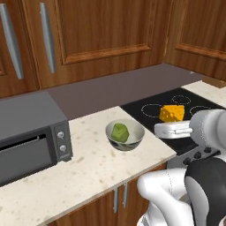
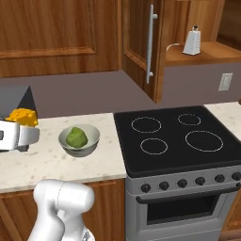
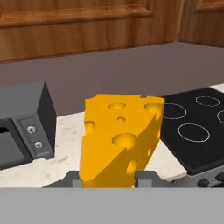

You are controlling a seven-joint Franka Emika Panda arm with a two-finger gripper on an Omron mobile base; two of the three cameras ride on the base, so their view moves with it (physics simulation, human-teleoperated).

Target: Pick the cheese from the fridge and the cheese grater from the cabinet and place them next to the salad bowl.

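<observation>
The cabinet [image 2: 141, 47] stands open far above the end effector [image 3: 107, 177], with the cheese grater [image 2: 190, 42] on its shelf, the salad bowl [image 1: 125, 134] rests on the table [image 1: 88, 167] just beside it, and it is pinching the cheese [image 3: 120, 138].

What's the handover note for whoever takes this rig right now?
Gripper: shut on the cheese, held up in the air near the salad bowl.
Salad bowl: on the counter, between the microwave and the stove.
Cheese grater: on the shelf of the open cabinet, above the stove.
Done: cheese picked up.
Left: set the cheese down beside the bowl, then fetch the grater and place it there too.
</observation>
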